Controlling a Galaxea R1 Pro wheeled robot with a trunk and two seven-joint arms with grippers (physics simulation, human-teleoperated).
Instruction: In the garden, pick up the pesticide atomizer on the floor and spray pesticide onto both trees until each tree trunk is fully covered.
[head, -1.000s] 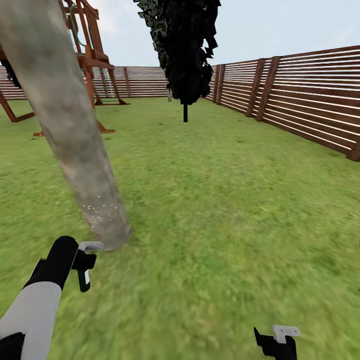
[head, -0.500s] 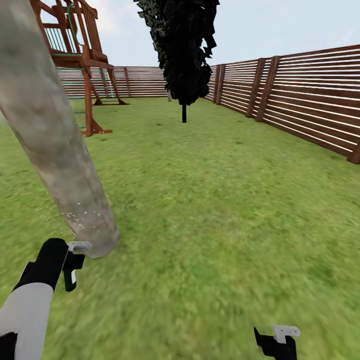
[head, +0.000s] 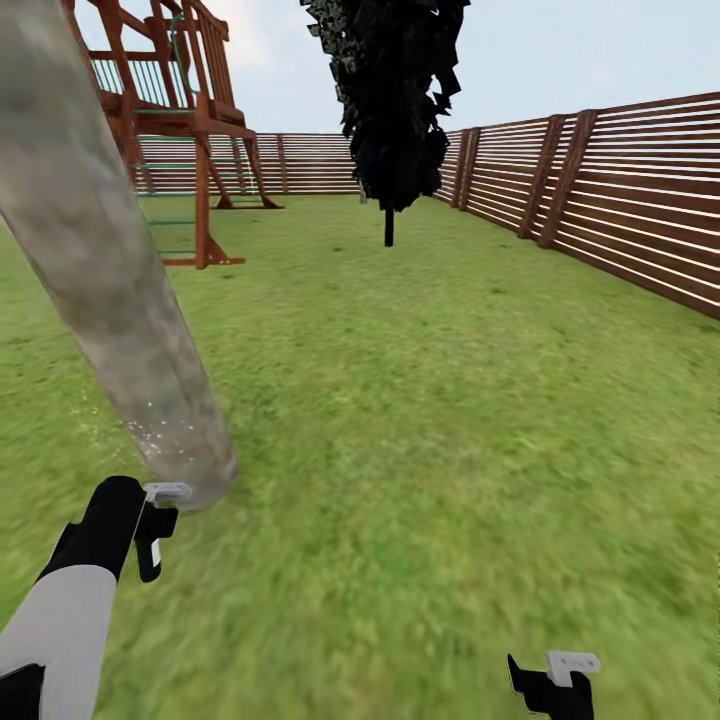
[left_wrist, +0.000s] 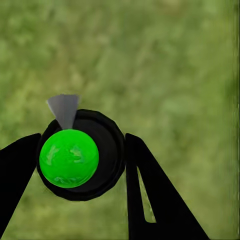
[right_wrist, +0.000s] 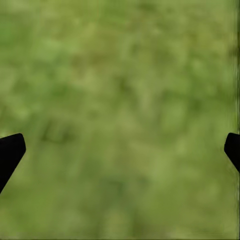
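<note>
Bright, even daylight with no cast shadows or glare. Near grass (head: 420, 560) looks smeared; both wrist views show it blurred.

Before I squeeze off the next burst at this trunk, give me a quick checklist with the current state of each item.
1. Sprayer held in left claw: ok, fingers sit on both sides of it.
2. Left claw close to the tree trunk: ok, it sits beside the trunk's base.
3. Spray landing on the trunk: ok, white specks show low down near the base.
4. Whole trunk covered: cannot tell, specks appear only low down.
5. Right claw free: ok, open over grass, nothing between its fingers.
6. Nozzle pointed at the trunk: ok, the specks land on it.
</note>
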